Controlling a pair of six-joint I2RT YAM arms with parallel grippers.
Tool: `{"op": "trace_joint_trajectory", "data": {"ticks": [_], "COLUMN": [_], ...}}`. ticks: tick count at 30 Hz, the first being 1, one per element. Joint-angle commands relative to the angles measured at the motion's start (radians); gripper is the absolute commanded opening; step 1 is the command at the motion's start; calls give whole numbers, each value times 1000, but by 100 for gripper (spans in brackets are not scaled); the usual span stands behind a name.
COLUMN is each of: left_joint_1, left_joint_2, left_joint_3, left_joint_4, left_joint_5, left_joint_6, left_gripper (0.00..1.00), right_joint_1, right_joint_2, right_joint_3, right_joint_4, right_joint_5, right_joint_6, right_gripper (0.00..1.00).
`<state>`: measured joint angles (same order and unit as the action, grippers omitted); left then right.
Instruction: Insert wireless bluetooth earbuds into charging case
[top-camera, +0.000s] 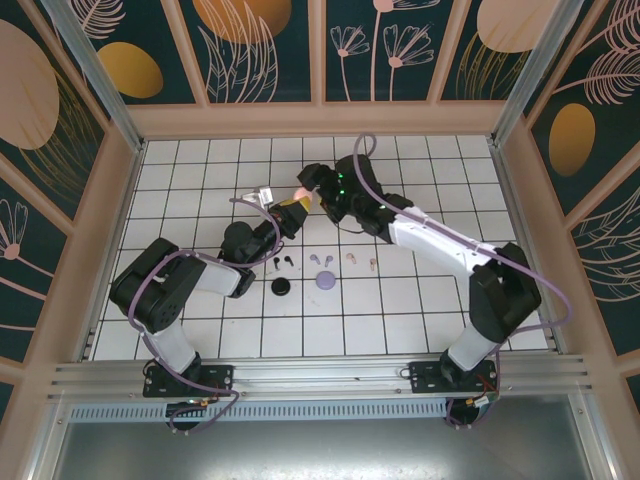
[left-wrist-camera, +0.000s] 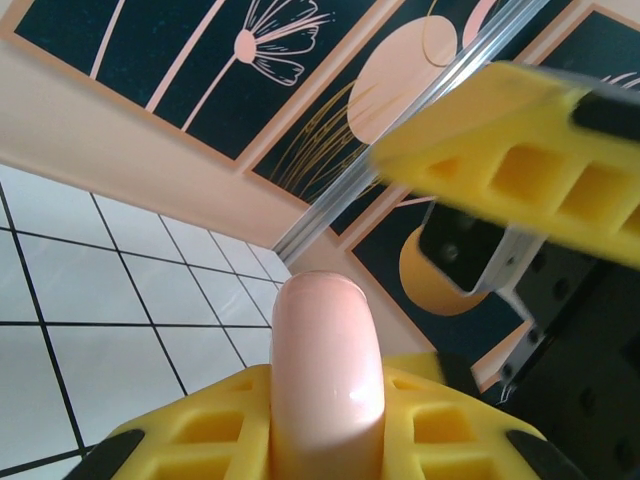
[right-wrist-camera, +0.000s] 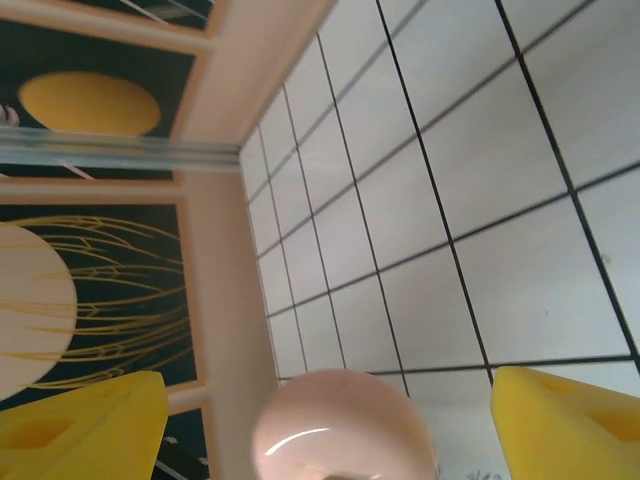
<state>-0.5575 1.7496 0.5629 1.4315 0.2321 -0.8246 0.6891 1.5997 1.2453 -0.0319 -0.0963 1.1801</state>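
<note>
- Black earbuds (top-camera: 277, 263): two tiny stemmed buds lying side by side on the white tiled counter (top-camera: 200, 180), at the left end of a row in the middle of the top view.
- Black case (top-camera: 281, 287): round puck just below them.
- Lilac earbuds (top-camera: 328, 259): a pair in mid-row.
- Lilac case (top-camera: 326, 281): round, just below its pair.
- Pale pink earbuds (top-camera: 351, 258): two buds slightly apart, at the right end.
- Pale pink case (left-wrist-camera: 325, 370): glossy and rounded, seen edge-on at lower centre of the left wrist view, gripped between the two yellow fingers (left-wrist-camera: 440, 430).
</note>
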Motion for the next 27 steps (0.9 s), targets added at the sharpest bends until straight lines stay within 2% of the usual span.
{"op": "trace_joint_trajectory", "data": {"ticks": [1, 6, 10, 15, 21, 27], "left_joint_1": [-1, 0, -1, -1, -1, -1], "left_joint_2": [-29, -101, -169, -208, -174, -167], "left_joint_3": [3, 17, 59, 149, 255, 294], "left_joint_4": [-16, -128, -303, -496, -637, -693], "left_joint_5": [29, 121, 218, 368, 573, 658], "left_joint_6": [12, 72, 169, 261, 283, 289], "left_gripper": [0, 0, 0, 0, 0, 0], "right_joint_1": [-37, -128, -207, -218, -231, -245], "right_joint_2": [-133, -284, -418, -574, -611, -574], "right_joint_3": [-47, -203, -356, -538, -595, -578], "right_joint_4": [18, 41, 118, 207, 231, 225], "right_joint_5": [35, -27, -171, -287, -453, -513], "right_joint_6": [-78, -280, -542, -777, -889, -919], "right_gripper": [85, 85, 84, 83, 81, 79]}}
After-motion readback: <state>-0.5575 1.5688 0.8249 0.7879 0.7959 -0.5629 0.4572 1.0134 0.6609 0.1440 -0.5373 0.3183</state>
